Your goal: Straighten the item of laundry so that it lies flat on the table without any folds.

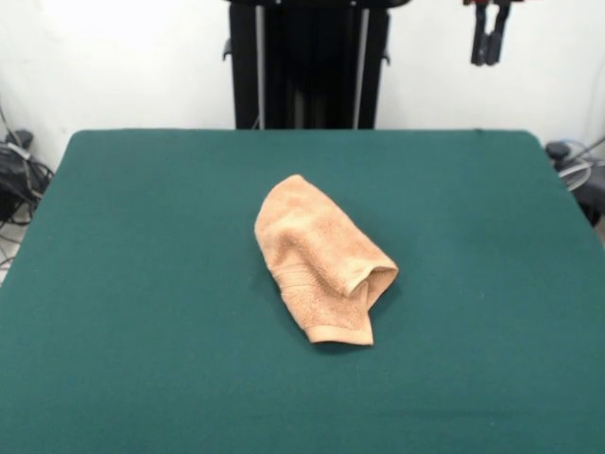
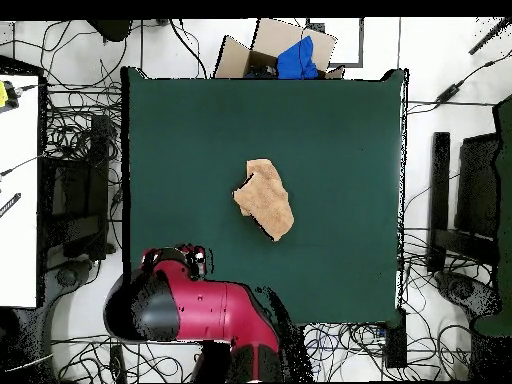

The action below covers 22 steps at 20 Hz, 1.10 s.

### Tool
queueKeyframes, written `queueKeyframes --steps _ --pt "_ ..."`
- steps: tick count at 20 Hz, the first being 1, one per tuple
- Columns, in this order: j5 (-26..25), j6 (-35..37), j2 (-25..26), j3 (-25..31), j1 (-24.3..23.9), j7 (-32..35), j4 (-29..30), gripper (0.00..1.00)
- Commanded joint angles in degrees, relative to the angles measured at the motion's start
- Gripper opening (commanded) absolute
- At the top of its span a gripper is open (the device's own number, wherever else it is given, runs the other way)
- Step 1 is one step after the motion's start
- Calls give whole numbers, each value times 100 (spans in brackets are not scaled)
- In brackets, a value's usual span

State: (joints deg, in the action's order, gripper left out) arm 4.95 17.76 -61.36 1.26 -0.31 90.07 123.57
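Note:
The peach-orange towel [image 1: 321, 260] lies near the middle of the dark green table [image 1: 142, 284], folded over on itself into a long bunched shape with an open fold at its near right end. In the overhead view the towel [image 2: 266, 198] sits at the centre of the table [image 2: 340, 140]. My gripper [image 1: 487, 40] hangs high at the top right of the front view, beyond the table's far edge and far from the towel. In the overhead view the red arm [image 2: 200, 305] is drawn back at the table's lower left corner.
The black pedestal [image 1: 307, 61] stands behind the table's far edge. A cardboard box with a blue item [image 2: 290, 52] sits beyond the table's top edge in the overhead view. Cables cover the floor around the table [image 2: 75, 150].

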Motion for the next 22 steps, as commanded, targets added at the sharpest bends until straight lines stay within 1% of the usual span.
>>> queueKeyframes --steps 1,5,7,11,22 --pt "252 636 6 145 -88 1036 383 0" --pt "242 585 4 191 -135 984 412 0" --pt "283 393 -23 252 -194 1000 493 0" --pt "240 601 -10 122 -97 1049 399 0" --pt "266 491 11 192 -185 1015 441 0"
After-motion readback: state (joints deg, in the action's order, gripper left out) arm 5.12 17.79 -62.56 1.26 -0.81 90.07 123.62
